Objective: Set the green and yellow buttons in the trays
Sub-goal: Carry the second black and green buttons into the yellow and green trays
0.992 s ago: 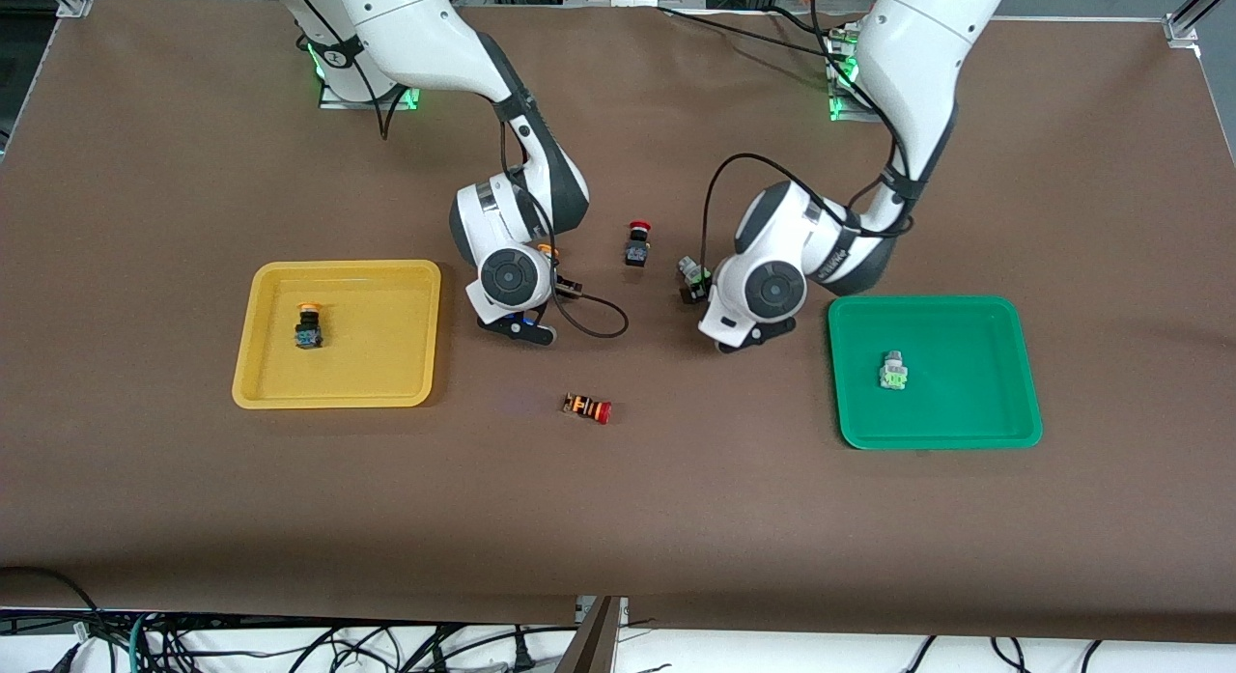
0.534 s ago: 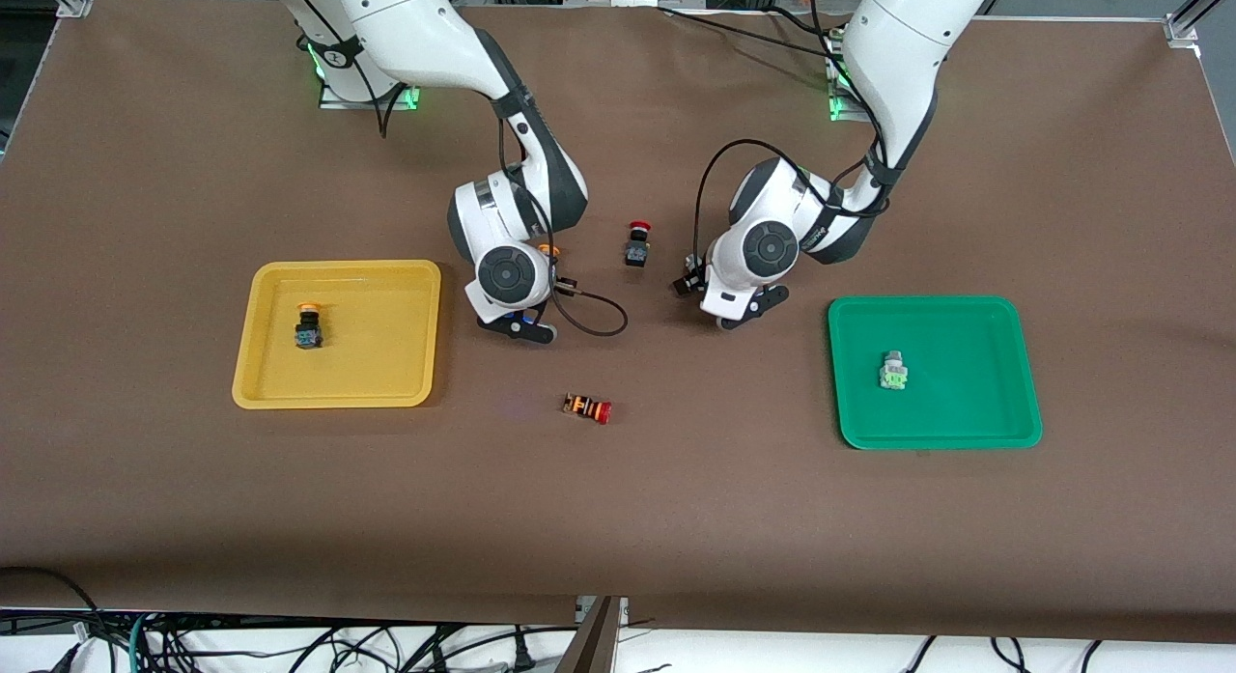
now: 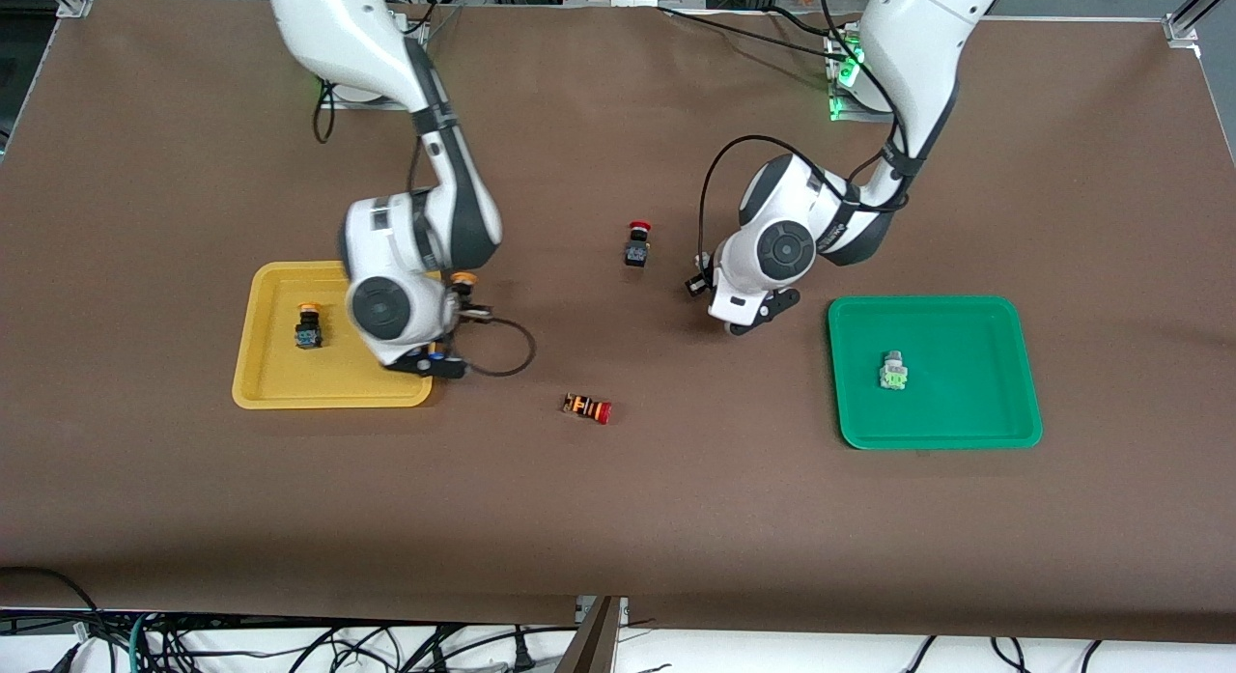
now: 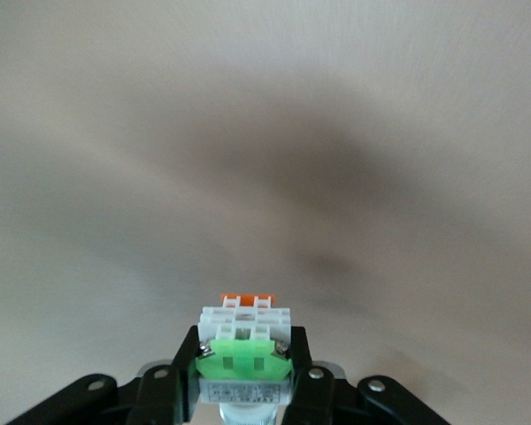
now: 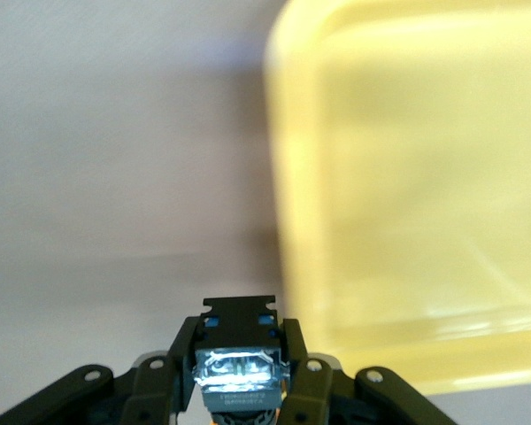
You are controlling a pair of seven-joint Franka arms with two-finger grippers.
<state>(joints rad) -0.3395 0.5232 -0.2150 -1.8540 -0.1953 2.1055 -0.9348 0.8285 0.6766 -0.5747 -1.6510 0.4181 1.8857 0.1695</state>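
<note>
While one yellow button (image 3: 308,327) stands in the yellow tray (image 3: 253,383) and one green button (image 3: 893,370) in the green tray (image 3: 1014,417), front view shows half remaining.

Left wrist: my left gripper (image 4: 244,370) clamps the second green button (image 4: 244,350), long axis pointing away from the camera.

Right wrist: my right gripper (image 5: 239,372) clamps the second yellow button (image 5: 239,359) at the tray's edge.

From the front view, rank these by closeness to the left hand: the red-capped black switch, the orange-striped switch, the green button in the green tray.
The left hand, shut on a green button, is over bare table.
1. Red-capped black switch: close by, toward the right arm's end.
2. Orange-striped switch: nearer the front camera.
3. Green button in the green tray: toward the left arm's end, farthest.
</note>
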